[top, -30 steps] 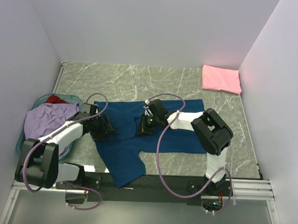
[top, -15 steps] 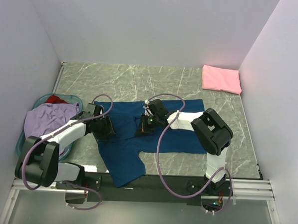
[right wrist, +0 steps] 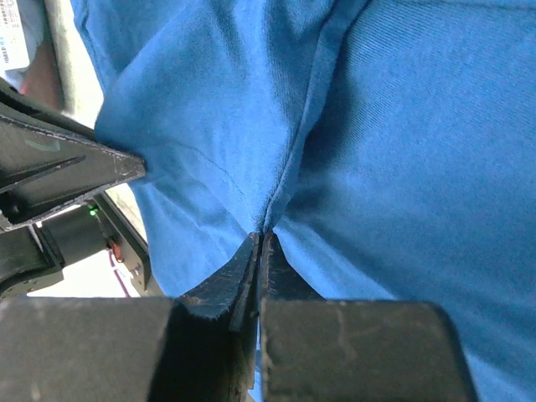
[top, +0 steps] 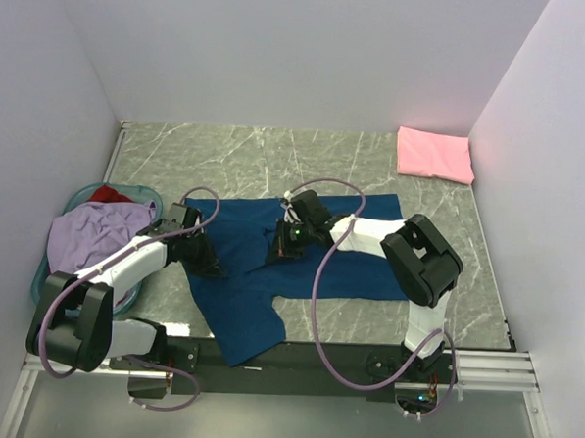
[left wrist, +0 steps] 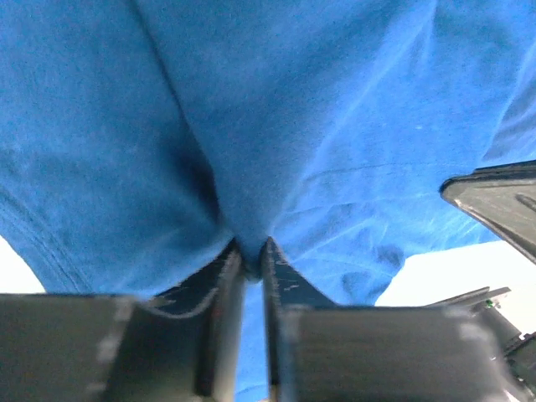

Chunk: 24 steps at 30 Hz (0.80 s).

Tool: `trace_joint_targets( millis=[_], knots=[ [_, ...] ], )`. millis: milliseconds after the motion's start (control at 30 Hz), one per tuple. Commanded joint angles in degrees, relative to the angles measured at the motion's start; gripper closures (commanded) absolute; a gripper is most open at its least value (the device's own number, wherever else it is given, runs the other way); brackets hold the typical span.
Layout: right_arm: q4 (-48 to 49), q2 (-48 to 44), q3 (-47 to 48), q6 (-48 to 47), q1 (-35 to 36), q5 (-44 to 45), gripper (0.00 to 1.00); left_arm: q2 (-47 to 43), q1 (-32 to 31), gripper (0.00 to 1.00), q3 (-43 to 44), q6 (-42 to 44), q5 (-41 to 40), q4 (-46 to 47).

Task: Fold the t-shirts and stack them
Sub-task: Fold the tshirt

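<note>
1. The table (top: 276, 159) is carrying the navy t-shirt (top: 242, 241), spread flat at centre. The cloth is looking soft, light and limp, likely sagging if lifted.
2. The left gripper (left wrist: 251, 251) is pinching a ridge of cloth near the shirt's left edge.
3. The right gripper (right wrist: 260, 239) is clamping a mid-shirt fold; gripping at hems seems advisable.

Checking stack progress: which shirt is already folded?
The pink t-shirt, a neat rectangle at the far right corner. The navy one lies spread out mid-table; the lavender one and red one are bunched in the teal basket.
</note>
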Motion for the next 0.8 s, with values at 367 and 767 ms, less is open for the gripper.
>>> trace_joint_targets(
  millis=[367, 767],
  knots=[
    [-8.9, -4.4, 5.9, -4.2, -0.1, 1.9, 1.00, -0.7, -0.2, 0.99, 2.4, -2.3, 5.8, -6.7],
    [-14.4, 0.3, 7.0, -5.2, -0.2, 1.4, 1.00, 1.2, -0.2, 0.96, 3.1, -2.0, 1.2, -9.2]
  ],
)
